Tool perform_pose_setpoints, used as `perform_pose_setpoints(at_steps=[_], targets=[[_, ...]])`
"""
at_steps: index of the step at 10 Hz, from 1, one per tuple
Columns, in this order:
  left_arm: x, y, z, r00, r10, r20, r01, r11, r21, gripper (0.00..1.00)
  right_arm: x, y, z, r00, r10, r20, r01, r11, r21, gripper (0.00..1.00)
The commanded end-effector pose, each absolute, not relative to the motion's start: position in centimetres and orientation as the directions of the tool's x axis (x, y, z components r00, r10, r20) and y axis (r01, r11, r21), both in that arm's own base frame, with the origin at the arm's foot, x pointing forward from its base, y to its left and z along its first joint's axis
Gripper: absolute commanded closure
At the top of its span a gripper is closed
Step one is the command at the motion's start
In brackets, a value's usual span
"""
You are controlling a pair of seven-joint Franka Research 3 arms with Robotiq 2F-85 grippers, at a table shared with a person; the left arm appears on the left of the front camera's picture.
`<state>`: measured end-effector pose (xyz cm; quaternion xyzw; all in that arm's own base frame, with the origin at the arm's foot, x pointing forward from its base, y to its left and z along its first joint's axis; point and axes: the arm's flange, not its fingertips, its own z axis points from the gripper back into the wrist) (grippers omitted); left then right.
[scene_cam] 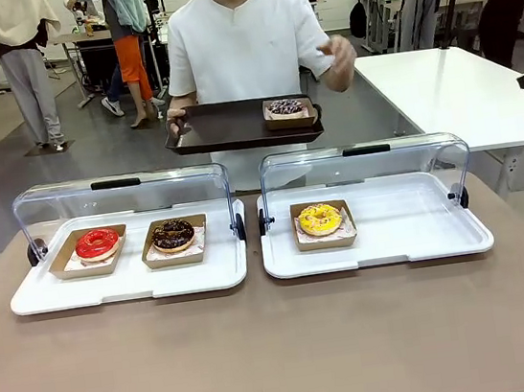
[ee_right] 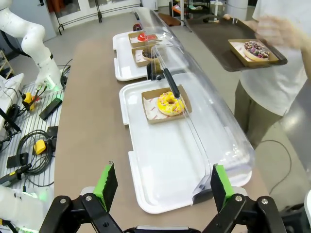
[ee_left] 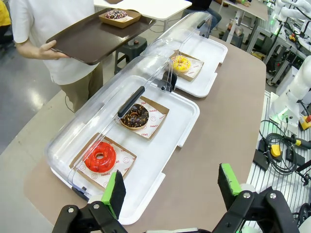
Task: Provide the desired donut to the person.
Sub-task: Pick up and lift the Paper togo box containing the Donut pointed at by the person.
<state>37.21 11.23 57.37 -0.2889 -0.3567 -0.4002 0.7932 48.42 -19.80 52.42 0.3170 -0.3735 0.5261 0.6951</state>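
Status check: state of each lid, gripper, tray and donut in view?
Left lid: open.
Right lid: open.
Left gripper: open, empty.
Right gripper: open, empty.
Brown tray: held by the person, carrying a sprinkled donut.
Red donut: boxed, untouched.
Chocolate donut: boxed, untouched.
Yellow donut: boxed, untouched.

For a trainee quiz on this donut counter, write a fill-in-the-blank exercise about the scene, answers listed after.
1. The white plastic display tray on the robot's left holds ___ donuts.
2. The yellow-glazed ring donut sits alone in the other white display tray, on the robot's ___.
3. The person holds a dark brown rectangular serving tray carrying ___ sprinkled chocolate donut.
4. Beside the chocolate-glazed ring donut lies a ___ ring donut.

Answers: two; right; one; red.
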Motion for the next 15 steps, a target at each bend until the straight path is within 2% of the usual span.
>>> perform_pose_setpoints(at_steps=[1, 15], targets=[[37.31, 11.13, 57.44, 0.424, -0.427, 0.799, 0.841, 0.513, -0.172, 0.0, 48.36, -19.66, 52.22, 0.167, 0.483, 0.86, -0.968, 0.246, 0.049, 0.0], [37.31, 11.13, 57.44, 0.424, -0.427, 0.799, 0.841, 0.513, -0.172, 0.0, 48.36, -19.66, 52.22, 0.167, 0.483, 0.86, -0.968, 0.246, 0.049, 0.0]])
